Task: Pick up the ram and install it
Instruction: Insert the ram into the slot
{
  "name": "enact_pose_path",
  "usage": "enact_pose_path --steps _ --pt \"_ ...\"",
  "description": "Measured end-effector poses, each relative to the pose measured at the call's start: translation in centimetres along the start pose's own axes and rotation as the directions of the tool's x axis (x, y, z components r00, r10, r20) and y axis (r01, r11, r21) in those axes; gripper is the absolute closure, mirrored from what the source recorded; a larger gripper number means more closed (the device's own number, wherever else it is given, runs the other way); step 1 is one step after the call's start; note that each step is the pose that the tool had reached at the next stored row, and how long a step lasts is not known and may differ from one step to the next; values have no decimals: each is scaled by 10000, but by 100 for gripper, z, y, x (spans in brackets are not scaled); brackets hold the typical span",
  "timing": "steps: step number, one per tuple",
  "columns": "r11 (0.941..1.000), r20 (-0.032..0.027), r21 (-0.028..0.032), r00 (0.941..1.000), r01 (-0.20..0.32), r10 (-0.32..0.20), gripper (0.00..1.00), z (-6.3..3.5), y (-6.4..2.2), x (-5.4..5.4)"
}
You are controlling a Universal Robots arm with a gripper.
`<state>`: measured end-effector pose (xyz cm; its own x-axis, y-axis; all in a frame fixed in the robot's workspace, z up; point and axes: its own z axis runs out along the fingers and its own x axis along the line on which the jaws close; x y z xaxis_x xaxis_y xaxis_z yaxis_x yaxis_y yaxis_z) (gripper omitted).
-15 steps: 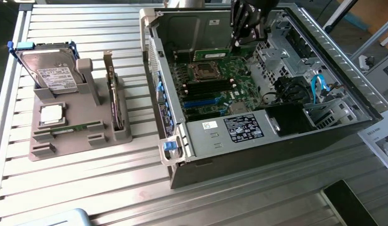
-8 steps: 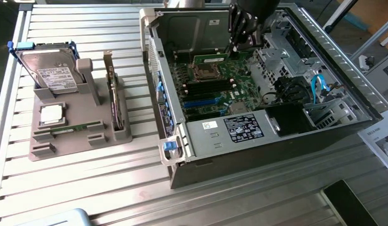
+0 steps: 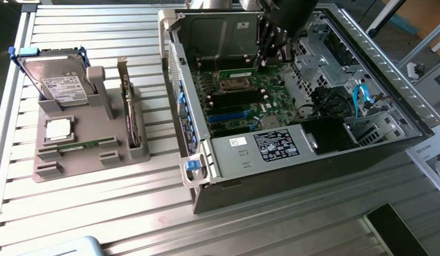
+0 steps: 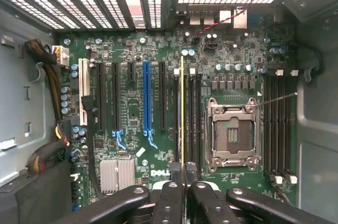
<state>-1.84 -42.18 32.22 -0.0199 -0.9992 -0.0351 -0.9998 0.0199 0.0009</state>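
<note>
Half done: the ram (image 4: 182, 108) is clamped edge-on in the narrowly closed gripper (image 4: 184, 186) and held over the motherboard (image 4: 132, 123) slots beside the CPU socket (image 4: 231, 134). Seating is judged not yet done.

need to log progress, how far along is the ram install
Done: the ram is picked up and inside the open computer case. In hand: the pincer is shut on it, holding it edge-on over the memory slots beside the CPU socket. Left: seating it; it has not entered a slot yet.
</note>
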Motion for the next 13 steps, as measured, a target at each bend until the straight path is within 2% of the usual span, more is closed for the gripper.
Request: enact_pose_path --steps 5,9,13 --pt "10000 1 22 10000 1 -1 88 157 0 6" --pt "10000 1 31 10000 1 -1 88 201 0 7" --pt "10000 1 32 10000 1 -1 88 205 -8 7"
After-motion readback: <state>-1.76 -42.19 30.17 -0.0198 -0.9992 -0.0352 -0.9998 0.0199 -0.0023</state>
